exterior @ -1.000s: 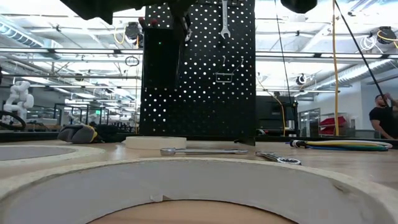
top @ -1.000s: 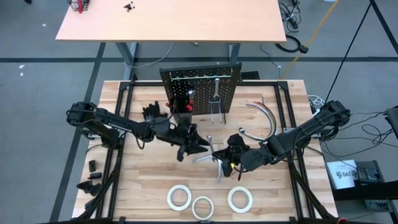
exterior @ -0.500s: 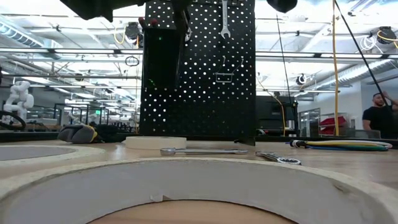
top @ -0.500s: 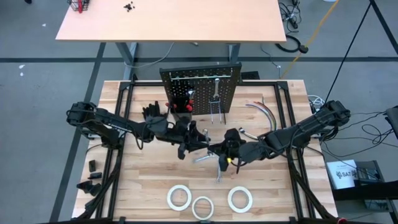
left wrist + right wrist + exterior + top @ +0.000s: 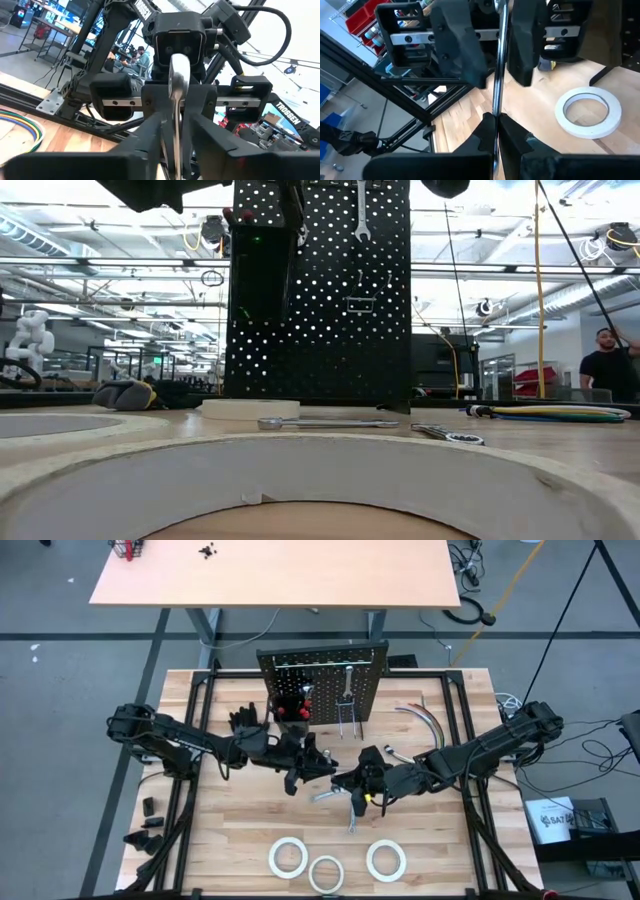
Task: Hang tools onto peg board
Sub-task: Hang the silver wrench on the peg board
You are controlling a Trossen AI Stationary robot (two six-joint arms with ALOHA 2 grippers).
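Closing in since a second ago, the right gripper point(image 5: 352, 778) now meets the left gripper point(image 5: 328, 767) in front of the peg board point(image 5: 322, 686) — its fingers clamped shut on a silver wrench point(image 5: 498, 75). The left gripper's fingers point(image 5: 462, 42) stand on either side of that wrench, not yet touching it. Tape rolls point(image 5: 287, 857) lie well apart from the peg board — near the table's front edge.

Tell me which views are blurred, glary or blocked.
Low view: a tape roll right at the lens fills the foreground, soft and out of focus; the peg board stands dark against bright ceiling lights. Left wrist view: the wrench shows glare, with washed-out brightness behind. High view: evenly lit, sharp.
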